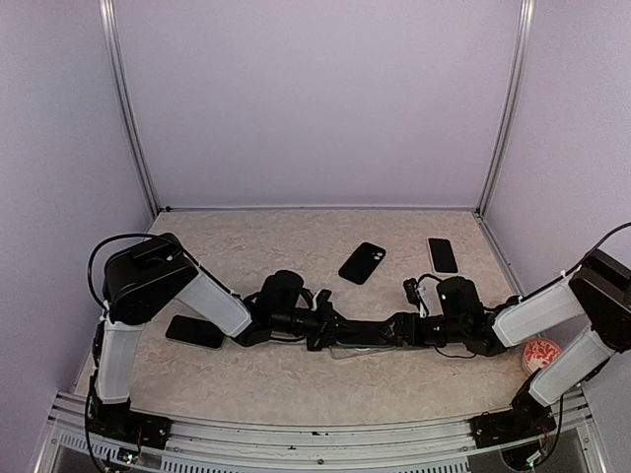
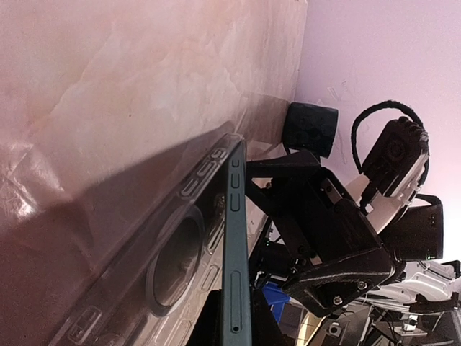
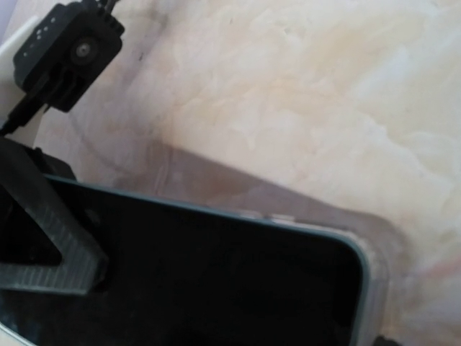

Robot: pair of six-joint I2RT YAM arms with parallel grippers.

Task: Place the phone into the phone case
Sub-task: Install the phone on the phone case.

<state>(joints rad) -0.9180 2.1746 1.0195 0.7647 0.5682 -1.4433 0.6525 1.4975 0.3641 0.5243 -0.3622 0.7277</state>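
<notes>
The phone is seen edge-on in the left wrist view, a dark teal slab with a black screen. My left gripper is shut on its near end, one black finger on each face. The phone case, pale and translucent, lies against the phone's back on the table, and its rim wraps the phone's far corner. From above, both grippers meet mid-table over the phone and the case. My right gripper grips the phone's far end with jaws wide, its fingertips mostly hidden.
Three other black phones lie on the table: one at the left, one at centre back, one at back right. A red and white round thing sits by the right arm. Purple walls enclose the table.
</notes>
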